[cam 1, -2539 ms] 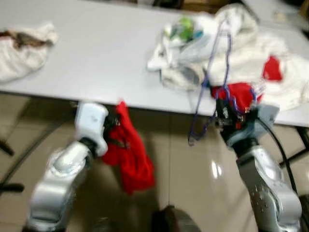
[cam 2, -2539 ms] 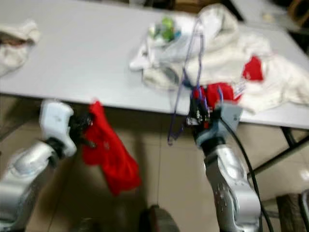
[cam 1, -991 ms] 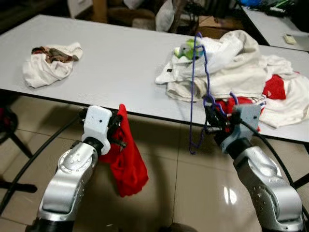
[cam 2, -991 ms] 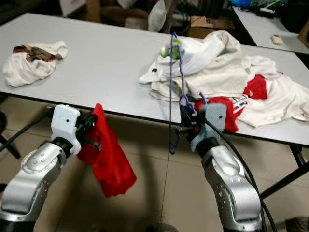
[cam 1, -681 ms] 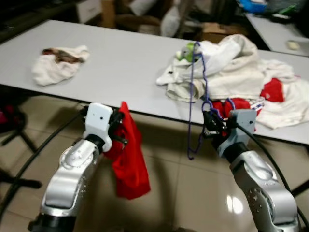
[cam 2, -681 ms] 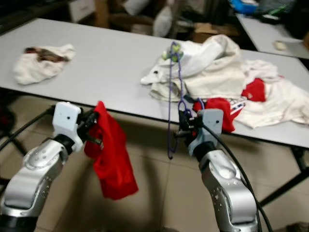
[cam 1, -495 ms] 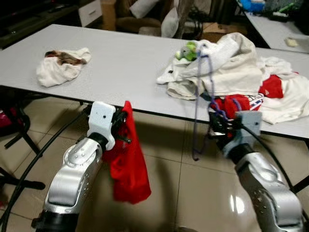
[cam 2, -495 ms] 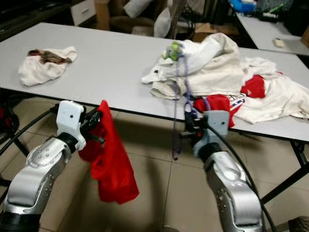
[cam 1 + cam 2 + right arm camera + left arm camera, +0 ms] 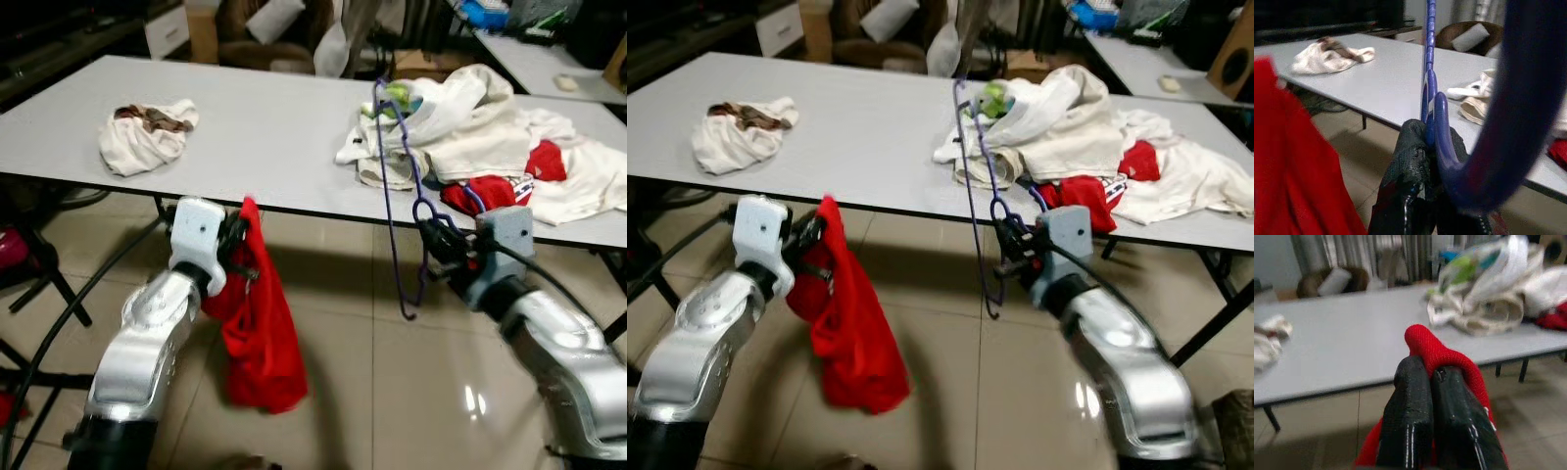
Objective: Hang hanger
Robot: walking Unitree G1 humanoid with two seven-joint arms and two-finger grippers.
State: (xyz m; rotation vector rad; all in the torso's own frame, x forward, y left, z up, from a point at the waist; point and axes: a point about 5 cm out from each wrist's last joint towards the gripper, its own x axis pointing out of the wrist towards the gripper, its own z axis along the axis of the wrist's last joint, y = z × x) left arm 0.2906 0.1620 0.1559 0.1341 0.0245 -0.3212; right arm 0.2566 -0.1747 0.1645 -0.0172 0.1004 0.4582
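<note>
Left eye view: one hanger [image 9: 397,186], one red garment [image 9: 257,323].

Light: even indoor light is falling on the grey table [image 9: 265,137]; the room behind is staying dim.
Glare: a bright spot is gleaming on the tiled floor [image 9: 472,399].
Focus: the wrist views are blurring close up and far off.

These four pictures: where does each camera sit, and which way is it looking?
Left and right eye views: on the head, looking down past both silver arms at the long grey table.
Left wrist view: along the left gripper, shut on the red cloth garment, toward the table.
Right wrist view: along the right gripper, shut on the blue wire hanger.
Shared: the heap of white and red clothes.
</note>
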